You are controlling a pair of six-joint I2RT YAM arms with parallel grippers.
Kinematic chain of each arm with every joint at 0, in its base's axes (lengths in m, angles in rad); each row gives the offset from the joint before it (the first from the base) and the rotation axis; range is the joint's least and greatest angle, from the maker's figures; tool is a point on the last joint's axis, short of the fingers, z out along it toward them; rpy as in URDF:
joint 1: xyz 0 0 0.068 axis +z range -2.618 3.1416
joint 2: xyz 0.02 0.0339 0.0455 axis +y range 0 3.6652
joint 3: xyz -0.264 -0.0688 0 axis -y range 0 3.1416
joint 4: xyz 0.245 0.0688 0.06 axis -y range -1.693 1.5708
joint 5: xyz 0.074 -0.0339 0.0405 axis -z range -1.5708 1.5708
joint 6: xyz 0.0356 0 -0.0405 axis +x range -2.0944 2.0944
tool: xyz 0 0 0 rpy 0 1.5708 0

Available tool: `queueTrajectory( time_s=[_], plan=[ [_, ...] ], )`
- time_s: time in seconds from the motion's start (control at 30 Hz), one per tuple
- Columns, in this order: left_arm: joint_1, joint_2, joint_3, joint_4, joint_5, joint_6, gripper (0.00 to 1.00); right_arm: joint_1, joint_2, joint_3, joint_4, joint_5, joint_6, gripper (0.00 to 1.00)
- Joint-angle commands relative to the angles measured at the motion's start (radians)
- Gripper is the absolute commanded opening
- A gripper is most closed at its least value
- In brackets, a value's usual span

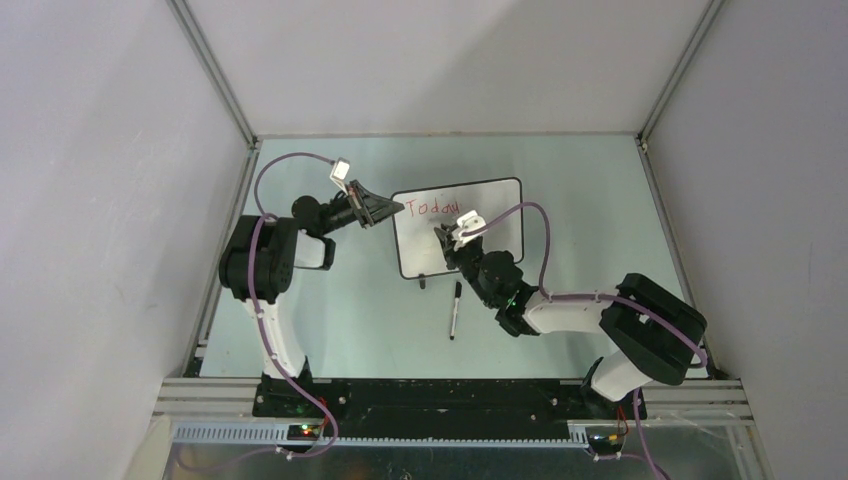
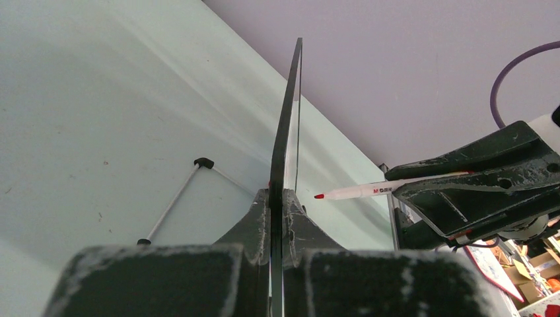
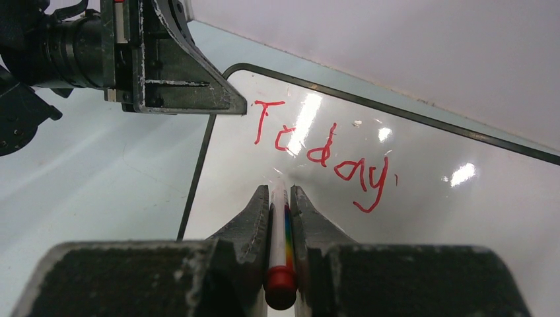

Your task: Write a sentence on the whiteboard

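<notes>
The whiteboard sits mid-table with its glossy face tilted up, and appears edge-on as the whiteboard in the left wrist view. The sentence so reads "Today" in red, the same sentence in the right wrist view. My left gripper is shut on the board's left edge, its gripper pinching the frame. My right gripper is shut on a red marker. Below "To", the marker points at the whiteboard face, its tip a short gap off it.
A black marker lies on the table in front of the board. One small black foot sticks out at the board's near edge. A thin white rod with black ends lies on the table behind the board. Grey walls enclose the table.
</notes>
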Motion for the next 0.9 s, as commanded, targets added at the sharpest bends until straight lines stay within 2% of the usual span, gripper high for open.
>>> queueTrajectory(
  time_s=[0.0, 0.87],
  plan=[
    [0.003, -0.003, 0.019, 0.056, 0.021, 0.025, 0.00, -0.008, 0.014, 0.038, 0.048, -0.006, -0.002, 0.00],
    [0.004, 0.003, 0.024, 0.056, 0.022, 0.022, 0.00, -0.015, 0.058, 0.086, -0.003, 0.008, -0.010, 0.00]
  ],
)
